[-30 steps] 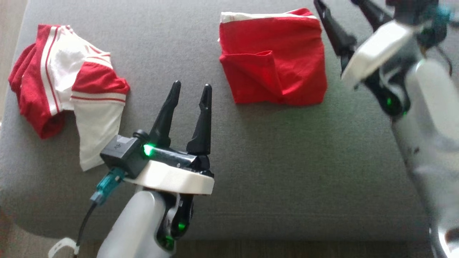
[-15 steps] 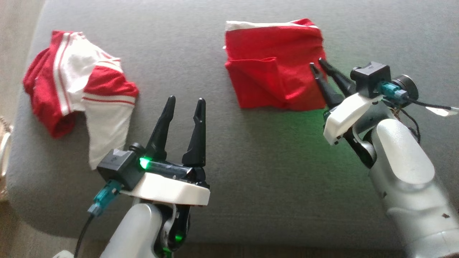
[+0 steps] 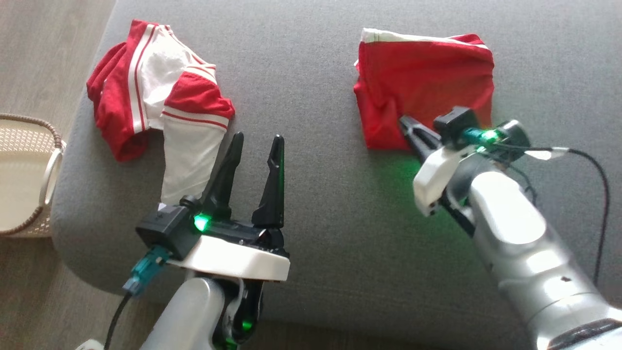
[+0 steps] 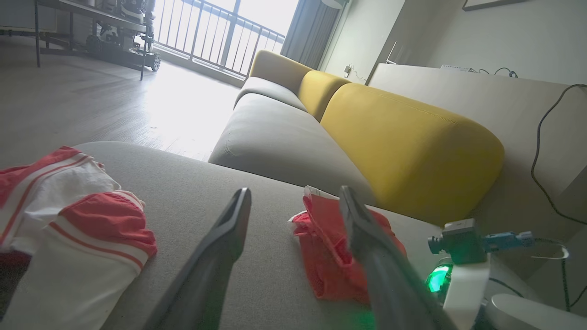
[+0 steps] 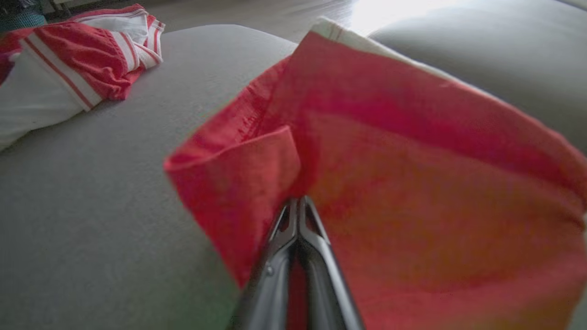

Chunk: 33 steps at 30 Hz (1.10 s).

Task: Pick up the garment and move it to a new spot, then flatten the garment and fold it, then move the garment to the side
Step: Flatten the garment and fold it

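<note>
The garment (image 3: 427, 73), red with a white band along its far edge, lies folded on the grey cushion (image 3: 316, 73). My right gripper (image 3: 404, 122) is shut on the garment's near left part, where the cloth bunches up. In the right wrist view its fingers (image 5: 298, 204) meet, with red cloth of the garment (image 5: 412, 160) pinched between them. My left gripper (image 3: 257, 141) hovers open over the cushion's near left, holding nothing. The left wrist view shows its spread fingers (image 4: 293, 192) pointing toward the garment (image 4: 325, 256).
A crumpled red-and-white garment (image 3: 160, 107) lies at the cushion's far left corner, close to my left fingertips. A pale woven basket (image 3: 29, 175) stands on the floor to the left. A grey and yellow sofa (image 4: 403, 146) lies beyond the cushion.
The head camera has shifted. My right gripper came down from the far right to the garment's near edge and shut on it, bunching the cloth. The left gripper stayed open.
</note>
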### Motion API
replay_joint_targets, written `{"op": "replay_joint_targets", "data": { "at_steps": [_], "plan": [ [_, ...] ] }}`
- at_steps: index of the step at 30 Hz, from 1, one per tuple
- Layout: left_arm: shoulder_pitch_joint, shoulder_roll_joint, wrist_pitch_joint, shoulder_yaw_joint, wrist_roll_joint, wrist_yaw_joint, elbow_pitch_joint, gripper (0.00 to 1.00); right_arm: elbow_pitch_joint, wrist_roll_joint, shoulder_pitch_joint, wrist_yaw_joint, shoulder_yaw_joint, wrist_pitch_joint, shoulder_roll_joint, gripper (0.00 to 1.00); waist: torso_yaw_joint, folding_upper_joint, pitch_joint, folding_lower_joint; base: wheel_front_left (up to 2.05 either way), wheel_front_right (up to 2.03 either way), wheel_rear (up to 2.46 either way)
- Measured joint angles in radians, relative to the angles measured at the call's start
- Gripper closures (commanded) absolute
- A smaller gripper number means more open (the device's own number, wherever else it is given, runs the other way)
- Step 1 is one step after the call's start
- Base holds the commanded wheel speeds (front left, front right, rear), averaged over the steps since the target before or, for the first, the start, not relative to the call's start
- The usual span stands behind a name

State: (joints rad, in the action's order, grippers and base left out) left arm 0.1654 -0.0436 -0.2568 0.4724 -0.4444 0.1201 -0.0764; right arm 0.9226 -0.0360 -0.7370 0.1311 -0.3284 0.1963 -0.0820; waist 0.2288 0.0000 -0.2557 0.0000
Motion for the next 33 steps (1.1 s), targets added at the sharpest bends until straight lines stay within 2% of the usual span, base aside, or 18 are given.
{"op": "replay_joint_targets", "data": {
  "at_steps": [4, 7, 11, 12, 14, 19, 21, 22, 24, 28, 33],
  "plan": [
    [0.0, 0.0, 0.0, 0.0, 0.0, 0.003, 0.0, 0.0, 0.013, -0.106, 0.003, 0.0, -0.126, 0.008, 0.004, 1.0, -0.005, 0.0, 0.01, 0.0, 0.0, 0.0, 0.0],
    [-0.002, 0.0, 0.0, -0.001, 0.0, 0.003, 0.0, 0.0, -0.041, -0.246, 0.016, 0.0, -0.242, 0.012, 0.007, 1.0, -0.013, 0.0, 0.018, 0.0, 0.0, 0.0, 0.0],
    [-0.01, 0.0, 0.0, -0.004, 0.001, 0.003, 0.0, 0.0, -0.101, -0.36, 0.017, 0.0, -0.322, 0.013, 0.012, 1.0, -0.033, 0.0, 0.032, 0.0, 0.0, 0.0, 0.0],
    [-0.018, 0.0, 0.0, -0.006, 0.001, 0.003, 0.0, 0.0, -0.11, -0.37, 0.019, 0.0, -0.326, 0.017, 0.012, 0.83, -0.038, 0.0, 0.036, 0.0, 0.0, 0.0, 0.0],
    [-0.035, 0.0, 0.0, -0.01, 0.001, 0.004, 0.0, 0.0, -0.127, -0.381, 0.029, 0.0, -0.319, 0.031, 0.012, 0.0, -0.051, 0.0, 0.044, 0.0, 0.0, 0.0, 0.0],
    [-0.061, -0.002, 0.0, -0.037, 0.02, 0.009, 0.0, 0.0, -0.173, -0.338, 0.063, 0.0, -0.197, 0.053, 0.012, 0.0, -0.087, 0.0, 0.069, -0.0001, 0.0, 0.0, 0.0],
    [-0.066, -0.003, 0.0, -0.042, 0.037, 0.013, 0.0, 0.0, -0.243, -0.291, 0.087, 0.0, -0.111, 0.054, 0.012, 0.0, -0.101, 0.0, 0.08, 0.0, 0.0, 0.0, 0.0],
    [-0.066, -0.003, 0.0, -0.042, 0.037, 0.013, 0.0, 0.0, -0.243, -0.291, 0.087, 0.0, -0.111, 0.054, 0.012, 0.0, -0.101, 0.0, 0.08, 0.0, 0.0, 0.0, 0.0],
    [-0.074, -0.003, 0.0, -0.062, 0.057, 0.018, 0.0, 0.0, -0.326, -0.245, 0.127, 0.0, -0.019, 0.055, 0.012, 0.0, -0.113, 0.0, 0.093, -0.0001, 0.0, 0.0, 0.0],
    [-0.112, -0.004, 0.0, -0.098, 0.088, 0.033, 0.003, 0.0, -0.465, -0.169, 0.265, 0.0, 0.133, 0.056, 0.012, 0.0, -0.132, 0.0, 0.122, -0.0001, 0.0, 0.0, 0.0],
    [-0.162, -0.005, 0.0, -0.135, 0.149, 0.049, 0.003, 0.0, -0.572, -0.106, 0.461, 0.0, 0.267, 0.056, 0.015, 0.0, -0.148, 0.0, 0.163, -0.0001, 0.0, 0.0, 0.0]
  ]
}}
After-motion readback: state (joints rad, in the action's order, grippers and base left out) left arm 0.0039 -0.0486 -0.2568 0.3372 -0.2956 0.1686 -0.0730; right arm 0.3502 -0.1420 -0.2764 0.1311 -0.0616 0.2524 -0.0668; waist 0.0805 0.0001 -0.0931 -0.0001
